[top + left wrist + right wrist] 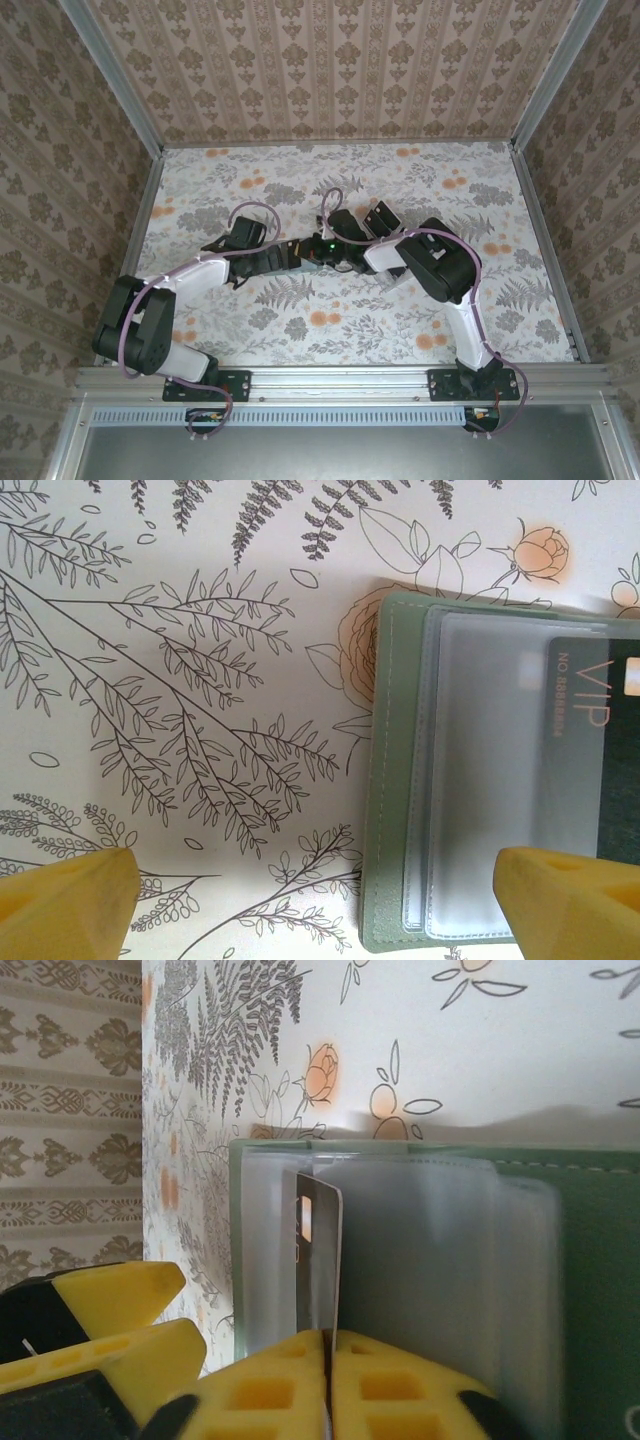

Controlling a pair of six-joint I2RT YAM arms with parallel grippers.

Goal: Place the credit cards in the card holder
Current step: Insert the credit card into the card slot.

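The card holder point(385, 780) lies open on the floral table, its sage-green cover under clear sleeves point(480, 770). A dark credit card point(590, 760) marked VIP sits partly in a sleeve. My left gripper point(320, 900) is open, one yellow fingertip point(70, 900) over the cloth and the other point(570, 900) over the sleeves. In the right wrist view my right gripper point(328, 1360) is shut on the near edge of the credit card point(320, 1260), seen edge-on, its far end inside the clear sleeve point(430, 1280) of the card holder point(600, 1290). Both grippers meet mid-table point(325, 252).
A yellow finger point(100, 1330) of the left gripper sits close beside the right one. Patterned walls point(340, 70) enclose the table on three sides, with metal rails point(345, 385) along the near edge. Bare floral cloth point(300, 320) lies in front of the grippers.
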